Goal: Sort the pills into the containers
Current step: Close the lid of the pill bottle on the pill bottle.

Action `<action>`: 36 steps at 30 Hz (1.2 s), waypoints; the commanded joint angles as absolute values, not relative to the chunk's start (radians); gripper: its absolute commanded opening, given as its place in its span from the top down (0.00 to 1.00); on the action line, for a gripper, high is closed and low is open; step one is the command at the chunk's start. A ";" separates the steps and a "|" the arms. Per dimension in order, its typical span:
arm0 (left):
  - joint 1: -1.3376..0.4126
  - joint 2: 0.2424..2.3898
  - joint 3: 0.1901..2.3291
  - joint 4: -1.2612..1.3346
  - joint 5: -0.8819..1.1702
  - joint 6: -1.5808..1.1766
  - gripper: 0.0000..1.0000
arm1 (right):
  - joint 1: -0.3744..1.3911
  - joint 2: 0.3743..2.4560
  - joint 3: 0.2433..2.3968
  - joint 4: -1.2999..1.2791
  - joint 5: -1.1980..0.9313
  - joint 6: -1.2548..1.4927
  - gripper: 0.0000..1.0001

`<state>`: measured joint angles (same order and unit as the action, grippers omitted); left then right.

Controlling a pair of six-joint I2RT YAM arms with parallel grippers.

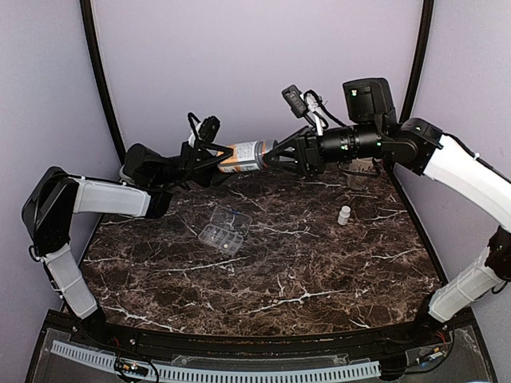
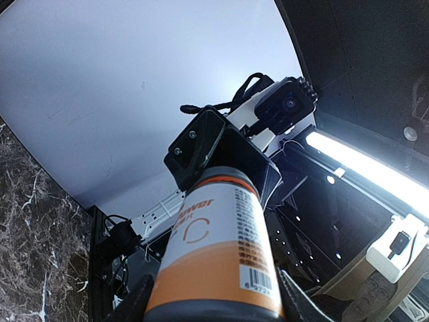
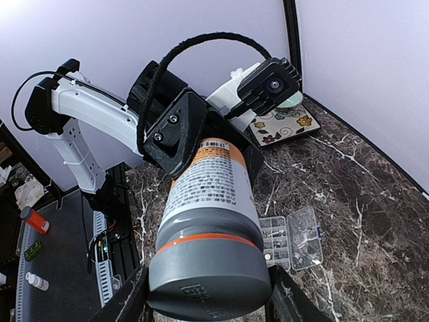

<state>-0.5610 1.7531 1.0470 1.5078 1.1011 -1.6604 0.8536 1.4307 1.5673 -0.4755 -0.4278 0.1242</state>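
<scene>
Organizer box (image 1: 224,229) lay on worktop (image 1: 319,279), left of centre, lid open flat. Small white vial (image 1: 344,215) upright toward far right corner. Above far edge, pill bottle (image 1: 242,156) held horizontal in air: left jaws clenched on body, right jaws on grey cap.

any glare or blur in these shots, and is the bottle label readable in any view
Left wrist view: the light strip burns out white; the bottle is close and foreshortened, its big C, "power" lettering and barcode digits readable. Right wrist view: even light, fine print slightly soft, organizer box clear. Top external view: dim, no glare, label too small.
</scene>
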 commanded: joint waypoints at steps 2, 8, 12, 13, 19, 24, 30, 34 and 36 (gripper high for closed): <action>-0.577 1.692 1.085 1.473 1.131 -1.606 1.00 | 0.876 1.443 1.604 -0.481 -0.427 0.090 0.68; -0.581 1.691 1.103 1.440 1.148 -1.593 1.00 | 0.888 1.449 1.603 -0.510 -0.410 0.065 0.68; -0.583 1.691 1.107 1.434 1.151 -1.591 1.00 | 0.909 1.450 1.599 -0.525 -0.369 0.035 0.68; -0.583 1.691 1.107 1.432 1.152 -1.591 1.00 | 0.914 1.450 1.599 -0.528 -0.355 0.027 0.68; -0.584 1.692 1.108 1.430 1.153 -1.589 1.00 | 0.945 1.449 1.590 -0.540 -0.295 -0.012 0.68; -0.584 1.694 1.109 1.431 1.161 -1.592 1.00 | 0.956 1.444 1.583 -0.540 -0.271 -0.033 0.68; -0.584 1.700 1.111 1.434 1.179 -1.599 1.00 | 0.968 1.427 1.567 -0.551 -0.230 -0.060 0.68; -0.584 1.705 1.112 1.441 1.187 -1.608 1.00 | 0.971 1.408 1.553 -0.549 -0.206 -0.072 0.68; -0.584 1.711 1.111 1.454 1.189 -1.618 1.00 | 0.972 1.401 1.545 -0.550 -0.194 -0.081 0.68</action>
<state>-0.5602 1.7405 1.0676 1.4109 1.1816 -1.6047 0.9485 1.4143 1.5719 -0.5598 -0.2138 -0.0441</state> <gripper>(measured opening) 0.523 0.508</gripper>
